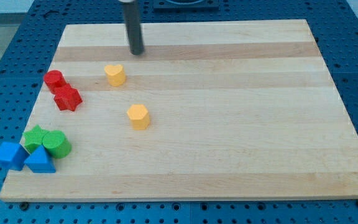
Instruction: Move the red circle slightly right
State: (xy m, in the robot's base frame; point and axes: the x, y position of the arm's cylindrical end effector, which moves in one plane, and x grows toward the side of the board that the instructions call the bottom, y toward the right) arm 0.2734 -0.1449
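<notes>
The red circle [54, 80] lies near the board's left edge, touching a red star [68, 98] just below and right of it. My tip [137, 52] stands near the view's top, well to the upper right of the red circle and just above and right of a yellow heart [114, 74]. The rod rises straight out of the view's top.
A yellow hexagon [138, 116] lies left of the board's middle. At the lower left corner sit a green star [35, 137], a green circle [56, 144], a blue triangle [40, 161] and another blue block [10, 155]. The wooden board [241, 124] rests on a blue pegboard.
</notes>
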